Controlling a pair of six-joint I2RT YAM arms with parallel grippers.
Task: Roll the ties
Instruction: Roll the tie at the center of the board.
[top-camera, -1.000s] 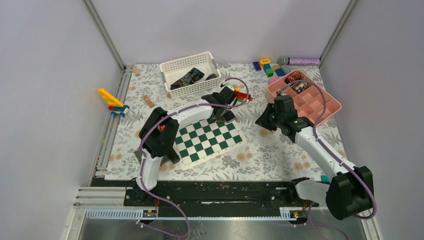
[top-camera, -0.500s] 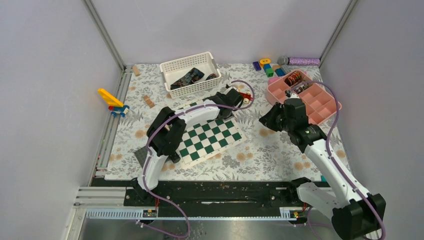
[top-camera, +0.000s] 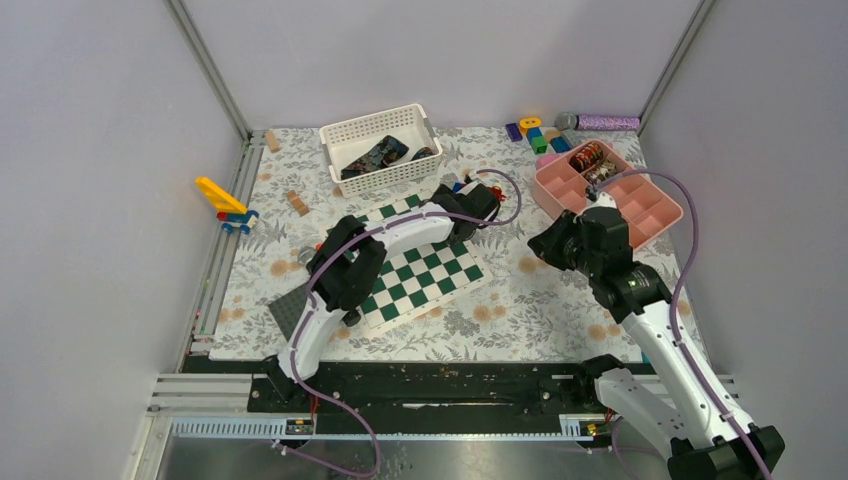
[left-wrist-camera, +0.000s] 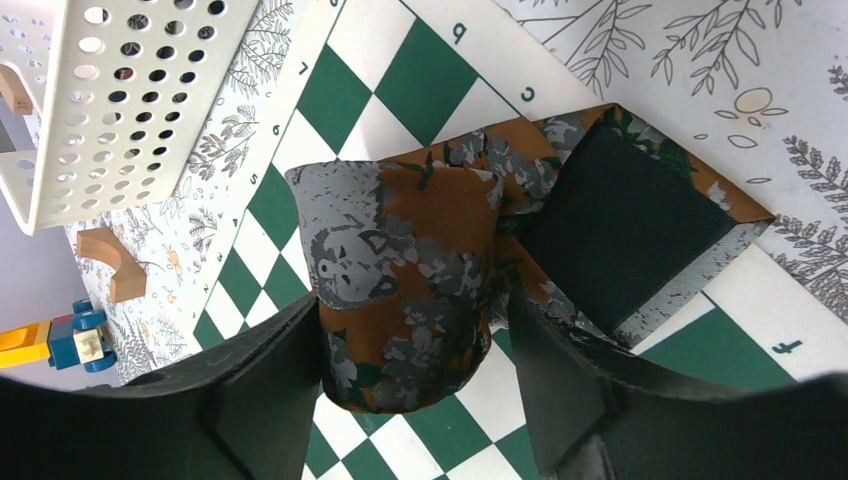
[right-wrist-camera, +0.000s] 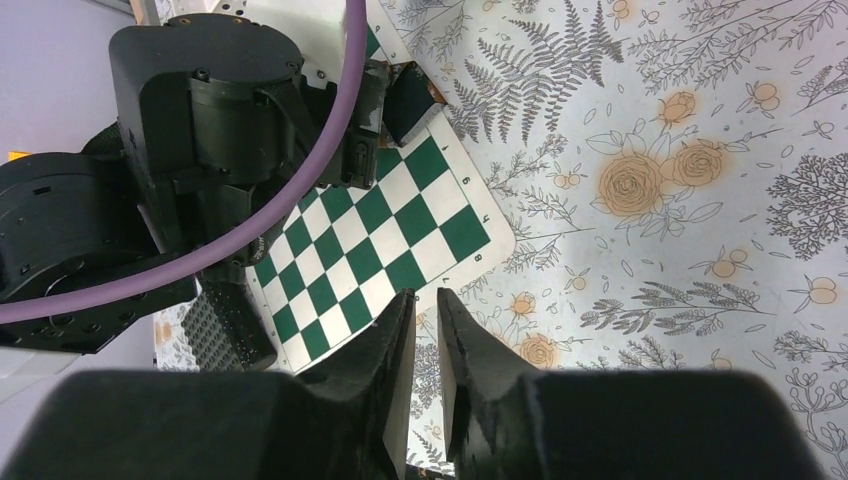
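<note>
One floral tabletop (top-camera: 560, 300), grey walls (top-camera: 100, 150): left jaws wide astride tie (left-wrist-camera: 410, 280), right jaws narrow.

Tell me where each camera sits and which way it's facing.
Top external: fixed high behind, looking down at the table; left arm and right arm show.
Left wrist: looks down on the brown tie on the chessboard; its fingers flank it.
Right wrist: looks down at the floral table; its narrowly parted fingers and the left arm show.
All share the chessboard.
</note>
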